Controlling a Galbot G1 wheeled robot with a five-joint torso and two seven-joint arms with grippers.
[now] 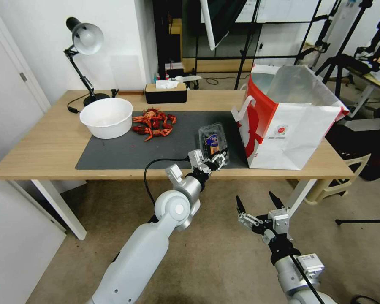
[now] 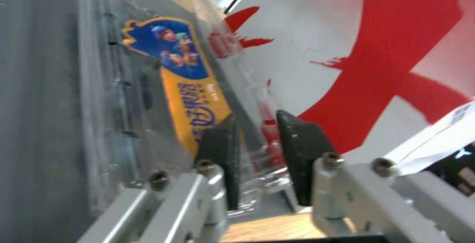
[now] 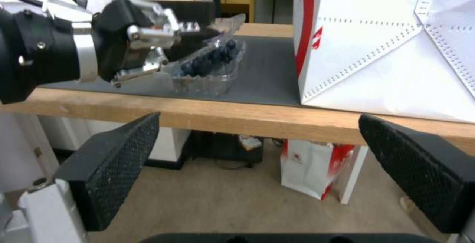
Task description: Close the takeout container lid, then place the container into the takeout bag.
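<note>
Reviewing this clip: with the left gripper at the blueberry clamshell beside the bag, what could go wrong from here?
1. The left gripper pinches only the near edge of the takeout container; the thin plastic might flex or slip.
2. The lid looks partly raised over the blueberries, so berries might spill if lifted unlatched.
3. The takeout bag stands close beside the container, so a lift may snag its handle. The right gripper waits open in front of the table.

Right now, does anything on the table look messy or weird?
Yes. A pile of red crayfish lies loose on the grey mat, beside the white bowl, not in it. Also, the takeout container of blueberries has its lid tilted up, not shut, where the left gripper holds it.
</note>
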